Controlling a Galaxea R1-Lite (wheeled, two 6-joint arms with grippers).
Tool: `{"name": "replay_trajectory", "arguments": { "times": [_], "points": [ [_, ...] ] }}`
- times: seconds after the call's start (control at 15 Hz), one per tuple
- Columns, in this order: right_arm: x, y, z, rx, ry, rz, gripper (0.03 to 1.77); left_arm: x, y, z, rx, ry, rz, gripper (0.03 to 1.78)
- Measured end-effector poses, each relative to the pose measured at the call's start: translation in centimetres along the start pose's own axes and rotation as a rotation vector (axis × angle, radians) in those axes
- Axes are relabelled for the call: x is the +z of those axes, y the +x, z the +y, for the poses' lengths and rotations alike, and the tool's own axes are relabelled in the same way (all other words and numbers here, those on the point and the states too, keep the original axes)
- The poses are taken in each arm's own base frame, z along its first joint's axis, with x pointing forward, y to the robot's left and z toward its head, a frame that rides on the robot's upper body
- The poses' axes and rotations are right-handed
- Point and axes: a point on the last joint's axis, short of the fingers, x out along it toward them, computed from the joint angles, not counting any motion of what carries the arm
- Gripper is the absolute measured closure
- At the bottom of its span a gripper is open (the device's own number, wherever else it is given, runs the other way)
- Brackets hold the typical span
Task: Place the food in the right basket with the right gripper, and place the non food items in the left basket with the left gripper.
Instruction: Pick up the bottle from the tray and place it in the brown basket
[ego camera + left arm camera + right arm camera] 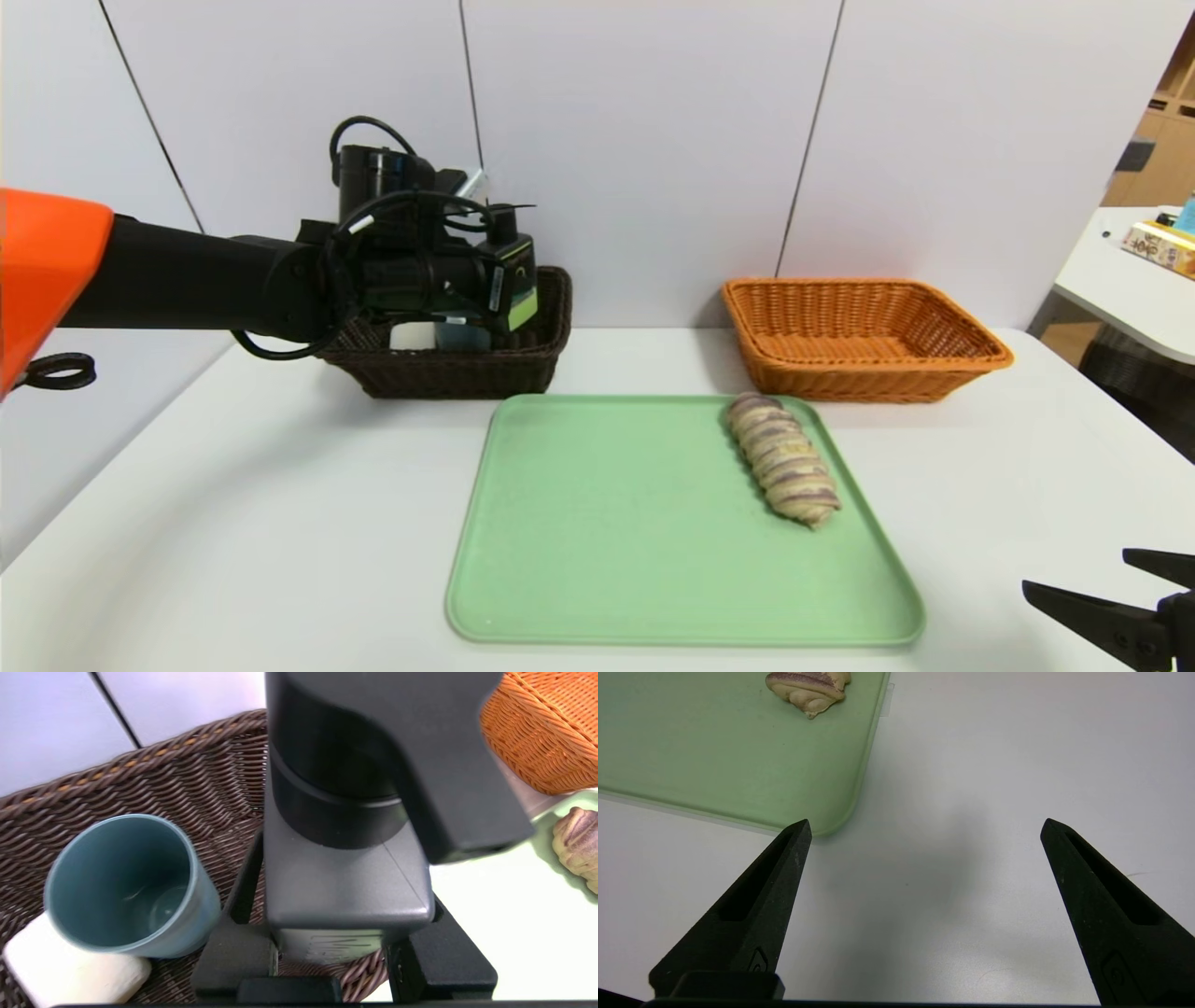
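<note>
Closest to where we look from, at the near right corner of the table (280, 523), the right gripper (1088, 569) waits just beside the green tray (597, 523), its fingers spread wide with nothing between them. Over on the tray, near its far right corner, lies the ridged roll (784, 457), tan with purplish-brown streaks, slanting along the right edge. Beyond the tray, toward the right, sits the orange basket (868, 383), with nothing inside it that I can see, and the roll is outside it. Across at the back left stands the dark brown basket (448, 373). Reaching in from the left, the left gripper (331, 952) is above that basket, its fingers closed around the black pump bottle (518, 280), one on each side, and the bottle's green label shows. Inside the same basket, the blue-grey cup (131, 882) and the white soap bar (70, 961) lie right beside each other.
</note>
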Motion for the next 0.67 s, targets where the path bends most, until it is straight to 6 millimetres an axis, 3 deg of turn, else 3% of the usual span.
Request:
{"name": "replay_trajectory", "arguments": {
  "times": [0.67],
  "points": [
    [-0.1, 0.0, 0.0, -0.001, 0.000, 0.002, 0.10, -0.3, 1.9, 0.6, 0.008, -0.001, -0.005, 1.20]
  ]
}}
